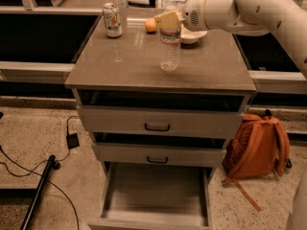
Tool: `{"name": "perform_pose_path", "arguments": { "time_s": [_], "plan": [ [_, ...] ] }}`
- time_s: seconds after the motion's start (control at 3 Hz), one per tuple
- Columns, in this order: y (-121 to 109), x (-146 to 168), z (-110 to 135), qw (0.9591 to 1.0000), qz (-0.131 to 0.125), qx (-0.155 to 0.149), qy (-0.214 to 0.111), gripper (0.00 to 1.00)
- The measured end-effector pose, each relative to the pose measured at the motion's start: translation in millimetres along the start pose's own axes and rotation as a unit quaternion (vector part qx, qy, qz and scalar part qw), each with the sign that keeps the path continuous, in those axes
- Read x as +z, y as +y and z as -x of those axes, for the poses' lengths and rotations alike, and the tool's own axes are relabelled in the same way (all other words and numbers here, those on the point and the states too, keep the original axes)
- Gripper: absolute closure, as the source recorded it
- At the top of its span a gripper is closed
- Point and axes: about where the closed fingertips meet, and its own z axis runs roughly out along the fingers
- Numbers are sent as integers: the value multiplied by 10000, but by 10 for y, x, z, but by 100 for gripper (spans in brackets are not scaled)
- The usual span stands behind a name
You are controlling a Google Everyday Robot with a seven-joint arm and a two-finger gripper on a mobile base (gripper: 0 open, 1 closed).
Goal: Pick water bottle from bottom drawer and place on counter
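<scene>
Far left of your jaws and well below them, a black pole (pixel 38 190) and a cable (pixel 67 128) lie on the floor. On the counter (pixel 120 63), a soda can (pixel 112 19) stands well to the left of the jaws at the back edge, and an orange (pixel 150 25) sits just left of them. Your gripper (pixel 169 19) is over the middle of the counter, with its jaws opening around the top of the water bottle (pixel 170 51). The bottle stands straight below them, upright, with its base on the slab. Far below, the bottom drawer (pixel 156 190) is pulled out. Just right of the jaws is a white bowl (pixel 193 36). The arm (pixel 240 6) runs off to the right. An orange backpack (pixel 256 145) sits on the floor, low and to the right.
</scene>
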Motion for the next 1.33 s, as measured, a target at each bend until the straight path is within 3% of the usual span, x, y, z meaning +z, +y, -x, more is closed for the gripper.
{"name": "perform_pose_path", "arguments": {
  "time_s": [0.33, 0.67, 1.0, 1.33],
  "plan": [
    [-6, 6, -15, 10000, 1, 20, 29, 13],
    [-6, 7, -15, 10000, 1, 20, 29, 0],
    [-6, 7, -15, 10000, 2, 20, 29, 0],
    [-9, -70, -66, 9997, 97, -219, -7, 0]
  ]
}}
